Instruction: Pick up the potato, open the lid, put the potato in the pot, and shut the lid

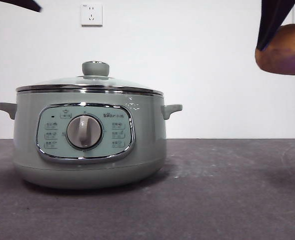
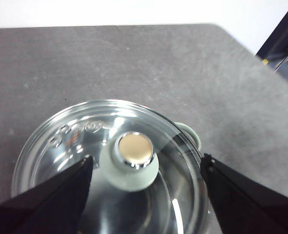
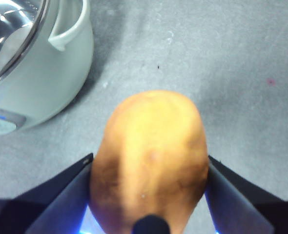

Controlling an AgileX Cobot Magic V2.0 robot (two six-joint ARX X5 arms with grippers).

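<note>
The grey table (image 1: 227,190) spreads wide beneath both my arms, with a white wall (image 1: 197,60) behind it carrying a wall socket (image 1: 91,14). On the table stands the pot (image 1: 90,150), its chrome-framed control panel and dial (image 1: 84,132) facing the front camera, a stubby handle sticking out on each side. The lid (image 2: 110,161) sits closed on the pot, its chrome rim resting all round the pot's top edge and its knob (image 2: 134,158) upright in the middle. My left gripper (image 2: 145,168) hangs above that lid with its jaws spread wide, one on either side of the knob and touching neither it nor the glass; in the front view this arm shows only as a dark tip at a top corner. My right gripper (image 3: 149,170) is clamped on the potato (image 3: 149,161), one black jaw pressed against each flank, and I hold it in the air off to the side of the pot, well clear of the table. In the front view the potato appears high at the picture's edge, above the level of the lid, with my dark jaw against its upper side.
</note>
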